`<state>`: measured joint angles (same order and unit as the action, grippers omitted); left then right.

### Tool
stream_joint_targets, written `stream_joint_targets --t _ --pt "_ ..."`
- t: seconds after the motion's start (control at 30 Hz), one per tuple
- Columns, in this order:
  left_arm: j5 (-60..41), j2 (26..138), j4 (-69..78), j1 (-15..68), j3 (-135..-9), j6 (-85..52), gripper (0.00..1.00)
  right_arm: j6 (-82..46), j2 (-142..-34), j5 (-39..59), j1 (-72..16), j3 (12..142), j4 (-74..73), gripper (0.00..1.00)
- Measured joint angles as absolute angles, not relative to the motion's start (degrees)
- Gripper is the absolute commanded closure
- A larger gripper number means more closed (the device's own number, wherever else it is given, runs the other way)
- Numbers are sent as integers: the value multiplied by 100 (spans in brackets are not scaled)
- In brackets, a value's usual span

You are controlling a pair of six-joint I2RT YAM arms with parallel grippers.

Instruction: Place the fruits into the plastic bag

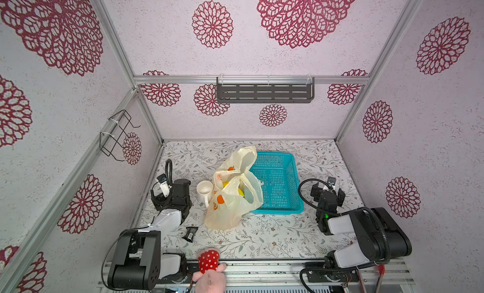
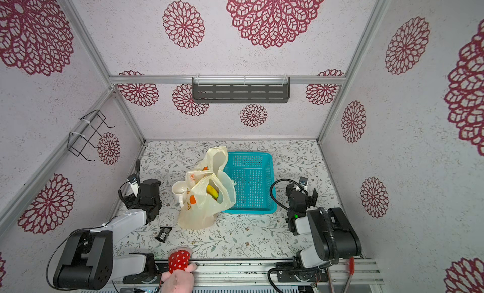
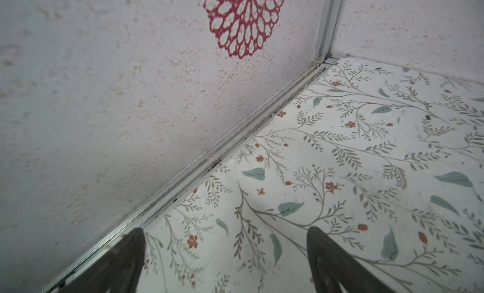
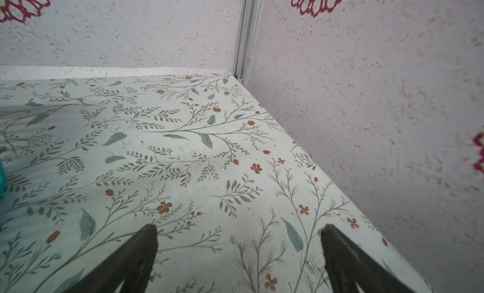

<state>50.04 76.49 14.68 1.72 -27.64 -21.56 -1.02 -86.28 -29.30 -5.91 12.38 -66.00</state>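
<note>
- Black-fingered, the left gripper (image 3: 226,231) is spread wide and holds nothing; it sits low over a bare stretch of the flowered surface (image 3: 340,147), close to the side wall.
- The right gripper (image 4: 239,227) is likewise wide apart and empty, facing a bare corner of the surface.
- In both top views the plastic bag (image 1: 230,207) slumps at the centre of the frame, between the two grippers and well apart from each, somewhat nearer the left one. Its mouth gapes upward.
- The fruits appear to be inside it: a yellow banana (image 2: 212,191) and a bit of green show through the mouth. None lies loose on the surface or in the teal basket (image 1: 273,154), which touches the bag on its right.
- A white mug (image 1: 204,190) stands against the bag's left side.
- The bag looks thin, limp and slippery, and likely to collapse. A handle loop or the rim seems the best hold.
- The toy fruits are probably light and firm, and the round ones may roll.
</note>
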Motion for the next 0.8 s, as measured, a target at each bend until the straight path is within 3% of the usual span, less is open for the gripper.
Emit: stream_joint_targets --t 0.3,0.53,0.8 --pt "4069 8313 2722 -158 -3013 -1625 3 -165 -8833 -2058 -233 1199 -6954 1" --pt "2987 8862 4803 -384 -2182 -1216 3 -198 -8836 -1970 -213 1212 -6941 1" --pt "2493 8912 4956 -513 -2338 -1197 3 -213 -8836 -1973 -215 1249 -6904 1"
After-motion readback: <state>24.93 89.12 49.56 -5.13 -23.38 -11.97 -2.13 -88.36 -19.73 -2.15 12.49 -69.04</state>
